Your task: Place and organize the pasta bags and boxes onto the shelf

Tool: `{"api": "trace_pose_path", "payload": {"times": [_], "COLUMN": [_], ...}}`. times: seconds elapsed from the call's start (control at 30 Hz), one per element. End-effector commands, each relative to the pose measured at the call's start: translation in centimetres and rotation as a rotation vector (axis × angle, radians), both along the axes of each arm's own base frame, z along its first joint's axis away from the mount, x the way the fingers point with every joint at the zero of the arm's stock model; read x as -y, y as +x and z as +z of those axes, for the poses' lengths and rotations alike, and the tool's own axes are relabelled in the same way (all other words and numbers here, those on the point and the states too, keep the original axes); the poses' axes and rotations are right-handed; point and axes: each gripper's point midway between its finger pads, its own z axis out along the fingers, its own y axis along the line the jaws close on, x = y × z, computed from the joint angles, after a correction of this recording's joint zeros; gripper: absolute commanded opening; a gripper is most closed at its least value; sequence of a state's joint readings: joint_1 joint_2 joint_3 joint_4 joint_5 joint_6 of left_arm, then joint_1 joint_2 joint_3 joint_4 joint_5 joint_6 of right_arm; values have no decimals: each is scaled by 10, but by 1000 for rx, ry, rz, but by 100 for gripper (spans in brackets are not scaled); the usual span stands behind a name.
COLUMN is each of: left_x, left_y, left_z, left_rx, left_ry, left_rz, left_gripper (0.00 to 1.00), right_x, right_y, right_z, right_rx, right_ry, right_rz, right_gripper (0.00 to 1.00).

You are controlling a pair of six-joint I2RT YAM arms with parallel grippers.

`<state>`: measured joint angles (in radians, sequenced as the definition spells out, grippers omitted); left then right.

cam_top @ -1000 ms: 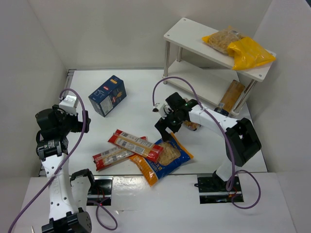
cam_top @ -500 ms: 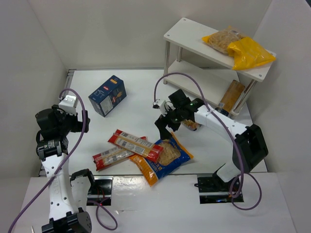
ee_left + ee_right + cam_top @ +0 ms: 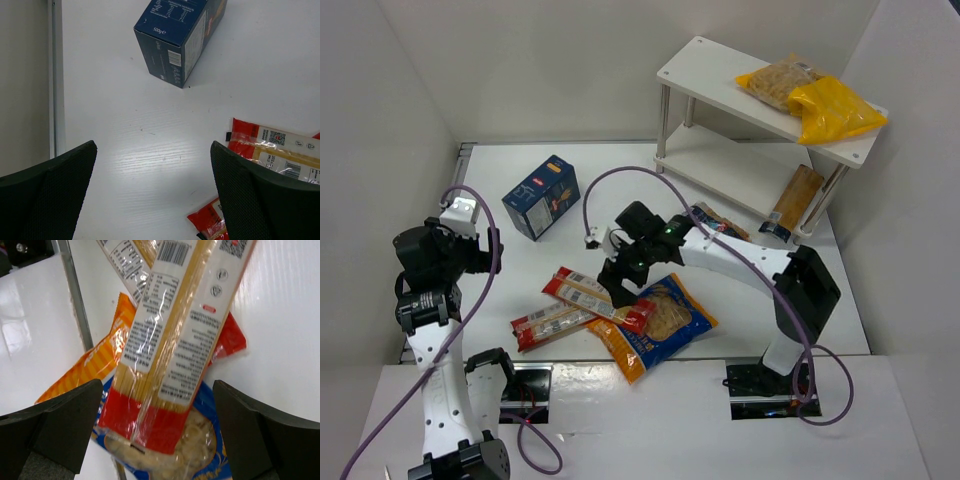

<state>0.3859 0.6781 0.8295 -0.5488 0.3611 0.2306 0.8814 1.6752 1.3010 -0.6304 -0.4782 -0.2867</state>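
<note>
The orange-and-blue bag point(image 3: 670, 322) lies flat on the surface point(image 3: 610, 175), near its front edge. One spaghetti pack point(image 3: 598, 296) rests its red end on the bag's left part. A second pack point(image 3: 548, 323) lies just left of the bag, partly under the first. The right gripper point(image 3: 622, 292) hangs over that red end with its jaws wide apart, holding nothing. It does not touch the pack.

Well left of the bag, the left gripper point(image 3: 155, 197) is spread over bare surface. The dark-blue carton point(image 3: 542, 196) stands far back-left of the bag. Back-right of it, the small dark bag point(image 3: 718, 221) lies beside the shelf point(image 3: 705, 68). The shelf carries two yellow bags point(image 3: 825, 108) on top, and the tan carton point(image 3: 795, 199) is at its lower tier.
</note>
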Motion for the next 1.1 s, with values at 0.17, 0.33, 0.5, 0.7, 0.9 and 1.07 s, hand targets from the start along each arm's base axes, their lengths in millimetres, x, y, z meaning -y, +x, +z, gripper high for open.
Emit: {"api": "trace_pose_path", "payload": {"times": [0.17,0.33,0.5,0.7,0.9,1.07], "left_x": [-3,-3,-2,0,2,2], "left_y": [3,3,4,4,3,3], "left_z": [7,7,7,7,10,10], "left_rx": [36,37,38,40,50,50], "left_ry": [2,11,7,3,12,12], "left_rz": [13,9,1,-7,-19,-19], "left_gripper": [100,100,100,100,100,100], "right_x": [-35,-27,-32,-32,-25,-29], "right_y": [10,11,-17,-40,-43,-47], "right_z": [-23,-62,-59,-71,-96,-107], "right_rx": [94,137,33,8,-23,-1], "right_ry": [-22,-137,-100,-151,-205,-249], "right_rz": [47,81,194,270,269,245], "right_gripper": [99,99,99,99,99,99]}}
